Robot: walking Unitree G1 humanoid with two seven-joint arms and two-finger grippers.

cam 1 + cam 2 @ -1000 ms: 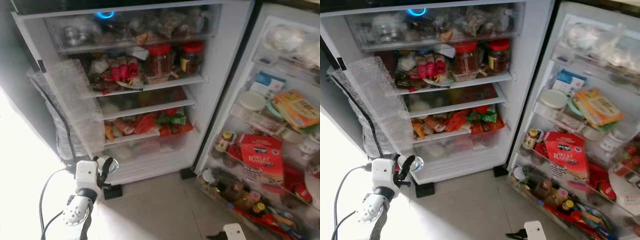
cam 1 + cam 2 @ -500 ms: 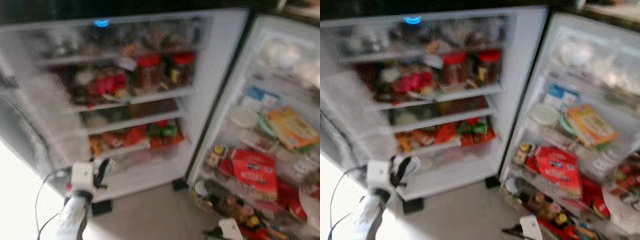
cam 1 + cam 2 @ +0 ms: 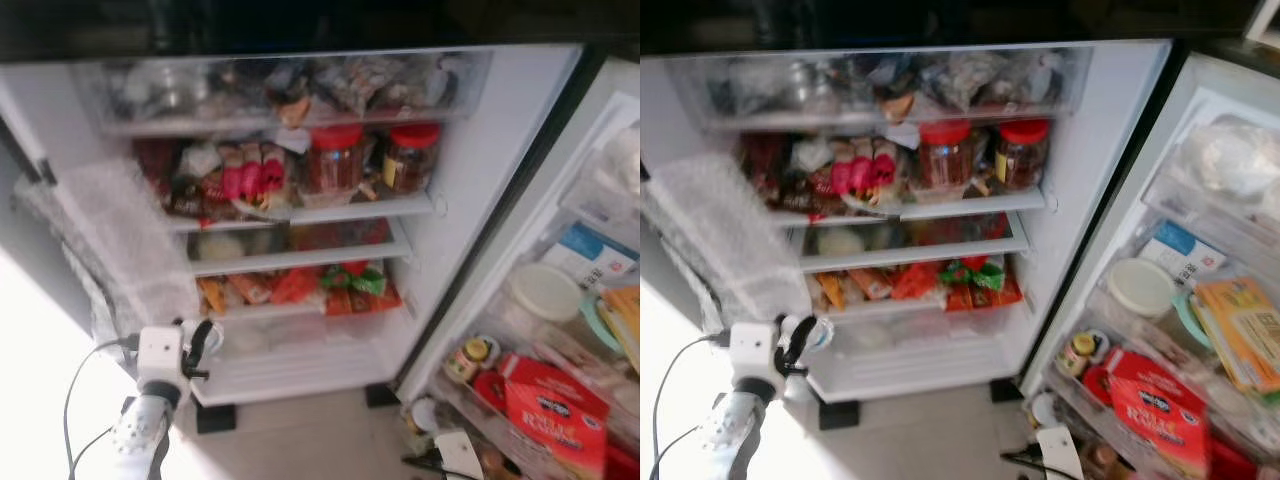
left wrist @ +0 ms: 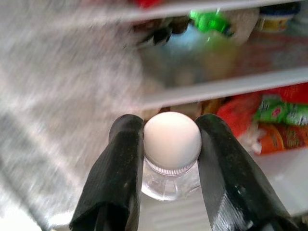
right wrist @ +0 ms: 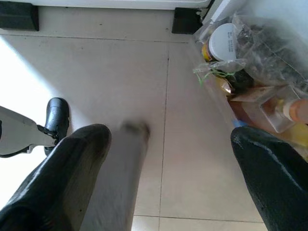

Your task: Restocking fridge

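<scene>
The fridge [image 3: 455,200] stands open in front of me, its shelves packed with food. My left gripper [image 3: 203,345] is shut on a small clear bottle with a white cap [image 4: 172,137], and the black fingers [image 4: 120,168] clamp the sides of the cap. It holds the bottle low on the left, in front of the bottom white drawer [image 3: 300,360]. Bubble wrap [image 3: 120,235] hangs just above that arm. My right gripper [image 5: 168,139] hangs open over the tiled floor beside the door's lowest rack, and nothing is between its fingers [image 5: 72,168].
Two red-lidded jars [image 3: 335,160] stand on the second shelf, with orange and green packets [image 3: 340,285] lower down. The open door [image 3: 1200,330] on the right holds a red box [image 3: 1160,405], a white tub [image 3: 1140,287] and small jars. A black cable [image 3: 75,400] trails from the left arm.
The camera has turned left, so the whole fridge sits further right in the picture. The left gripper keeps the bottle at about the same spot by the bottom drawer.
</scene>
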